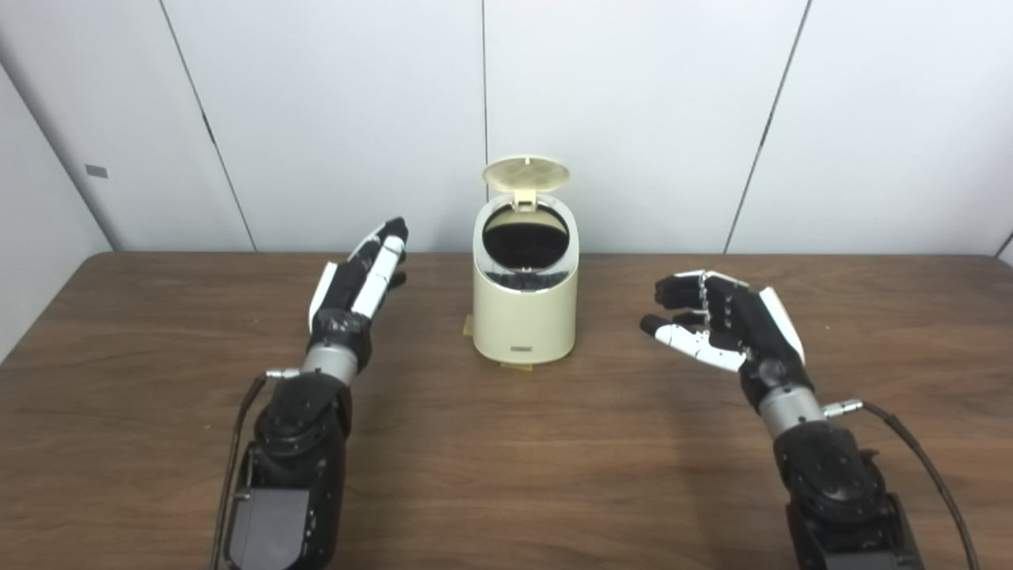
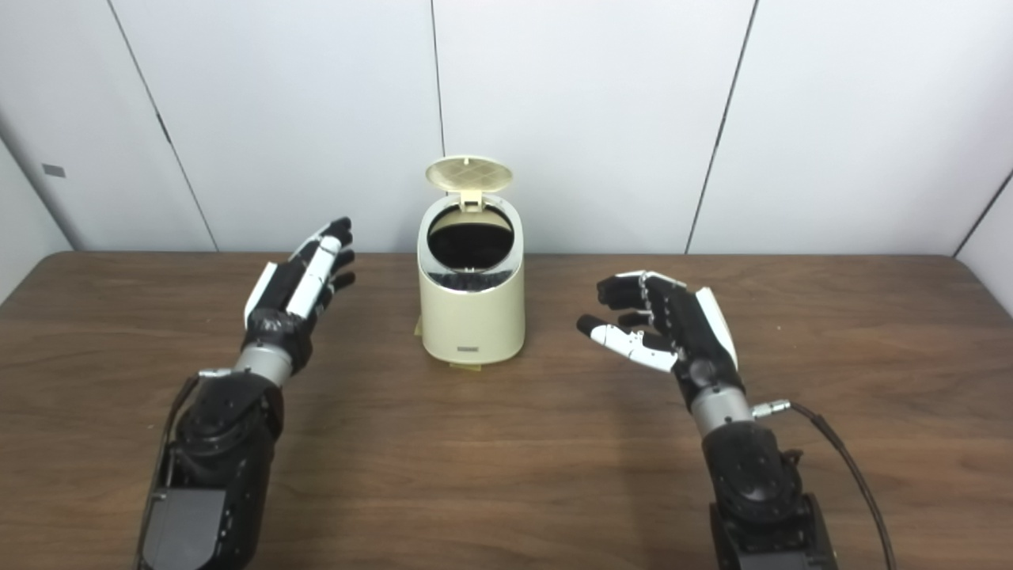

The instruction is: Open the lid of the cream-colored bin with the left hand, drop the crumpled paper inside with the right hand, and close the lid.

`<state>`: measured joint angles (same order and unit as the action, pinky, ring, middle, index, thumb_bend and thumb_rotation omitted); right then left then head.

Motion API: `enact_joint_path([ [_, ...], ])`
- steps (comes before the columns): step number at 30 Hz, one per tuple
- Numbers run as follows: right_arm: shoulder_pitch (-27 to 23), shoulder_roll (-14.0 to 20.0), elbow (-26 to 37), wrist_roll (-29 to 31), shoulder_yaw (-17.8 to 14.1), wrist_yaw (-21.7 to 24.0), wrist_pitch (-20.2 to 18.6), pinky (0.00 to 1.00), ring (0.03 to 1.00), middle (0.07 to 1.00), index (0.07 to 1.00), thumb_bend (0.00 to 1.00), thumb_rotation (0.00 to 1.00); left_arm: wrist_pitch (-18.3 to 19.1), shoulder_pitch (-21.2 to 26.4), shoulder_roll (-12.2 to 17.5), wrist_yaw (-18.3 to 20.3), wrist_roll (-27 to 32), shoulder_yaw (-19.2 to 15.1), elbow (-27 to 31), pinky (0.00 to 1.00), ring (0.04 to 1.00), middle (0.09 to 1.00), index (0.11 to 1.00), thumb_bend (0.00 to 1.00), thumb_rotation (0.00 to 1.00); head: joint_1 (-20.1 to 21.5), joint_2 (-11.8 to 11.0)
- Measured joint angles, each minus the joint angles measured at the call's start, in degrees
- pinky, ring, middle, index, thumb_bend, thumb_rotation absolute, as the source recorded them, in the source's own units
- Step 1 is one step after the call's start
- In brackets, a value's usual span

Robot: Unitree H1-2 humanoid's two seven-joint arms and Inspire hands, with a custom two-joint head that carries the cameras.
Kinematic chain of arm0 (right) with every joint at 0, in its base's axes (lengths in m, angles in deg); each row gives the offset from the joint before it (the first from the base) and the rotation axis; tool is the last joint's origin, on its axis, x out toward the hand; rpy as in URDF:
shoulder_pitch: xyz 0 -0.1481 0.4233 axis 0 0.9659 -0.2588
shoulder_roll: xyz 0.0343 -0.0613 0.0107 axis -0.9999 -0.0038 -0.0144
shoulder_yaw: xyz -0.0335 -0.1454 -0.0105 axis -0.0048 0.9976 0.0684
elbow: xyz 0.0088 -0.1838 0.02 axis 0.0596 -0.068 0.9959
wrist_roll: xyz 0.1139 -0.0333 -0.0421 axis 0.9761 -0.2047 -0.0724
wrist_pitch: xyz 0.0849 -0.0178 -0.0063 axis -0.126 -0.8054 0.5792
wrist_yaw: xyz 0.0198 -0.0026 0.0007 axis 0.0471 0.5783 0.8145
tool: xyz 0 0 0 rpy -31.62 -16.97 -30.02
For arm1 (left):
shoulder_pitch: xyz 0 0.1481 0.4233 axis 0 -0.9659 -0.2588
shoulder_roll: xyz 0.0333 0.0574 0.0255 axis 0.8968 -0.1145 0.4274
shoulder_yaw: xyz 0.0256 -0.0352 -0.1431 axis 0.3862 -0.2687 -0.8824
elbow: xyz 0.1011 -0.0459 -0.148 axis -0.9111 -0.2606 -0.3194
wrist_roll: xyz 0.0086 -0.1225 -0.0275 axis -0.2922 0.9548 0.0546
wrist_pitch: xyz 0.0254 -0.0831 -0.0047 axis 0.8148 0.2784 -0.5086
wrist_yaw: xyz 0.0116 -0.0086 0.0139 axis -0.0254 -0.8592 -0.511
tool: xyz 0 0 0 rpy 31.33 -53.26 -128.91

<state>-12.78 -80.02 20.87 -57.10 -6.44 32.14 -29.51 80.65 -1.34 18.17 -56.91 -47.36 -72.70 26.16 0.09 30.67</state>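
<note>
Between my two hands, far-centre on the desk (image 1: 506, 475) — cream bin (image 1: 525, 317), lid (image 1: 526, 174) up | left hand (image 1: 360, 277) fingers spread, empty | right hand (image 1: 724, 321) loosely curled, empty | crumpled paper unseen — judged dropped; closing remains

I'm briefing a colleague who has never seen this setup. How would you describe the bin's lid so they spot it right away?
Start at the brown wooden table in front of the white wall panels. Near its far edge, between the left hand and the right hand, stands a cream-colored bin. The lid is the round cream disc standing up, hinged at the bin's back rim above the dark opening.
</note>
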Motion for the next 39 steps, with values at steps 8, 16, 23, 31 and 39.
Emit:
enact_joint_path([
  [8,4.66,-1.71,0.7,4.22,0.5,0.7,-0.55,0.9,0.949,0.927,0.913,0.52,1.0,1.73,5.88,0.64,1.47,0.72,1.32,-1.31,0.92,0.928,0.92,0.894,0.56,0.83,-0.26,-0.88],
  [16,7.05,-3.52,-0.67,6.49,0.63,0.37,3.72,0.98,0.968,0.947,0.929,0.57,1.0,2.79,7.6,0.45,1.56,0.76,1.52,-3.37,0.92,0.925,0.916,0.897,0.58,0.89,-0.7,-2.37],
  [23,8.0,-4.3,-2.66,7.7,1.07,-0.32,8.45,0.93,0.95,0.943,0.932,0.58,1.0,2.54,11.2,1.22,2.24,-0.19,3.53,-6.56,0.93,0.929,0.903,0.861,0.56,0.96,-0.97,-5.61],
  [31,8.31,-3.25,-5.35,6.53,2.7,-0.59,13.87,0.91,0.924,0.922,0.933,0.56,1.0,-3.16,12.35,2.0,1.7,-6.48,9.1,-12.15,0.9,0.906,0.891,0.854,0.54,1.0,-0.88,-6.5],
  [39,8.42,-2.69,-6.29,5.14,3.07,-1.19,15.68,0.85,0.902,0.898,0.939,0.53,1.0,-7.88,13.99,4.37,1.63,-13.74,13.42,-15.39,0.93,0.944,0.894,0.821,0.5,1.0,-0.79,-6.42],
])
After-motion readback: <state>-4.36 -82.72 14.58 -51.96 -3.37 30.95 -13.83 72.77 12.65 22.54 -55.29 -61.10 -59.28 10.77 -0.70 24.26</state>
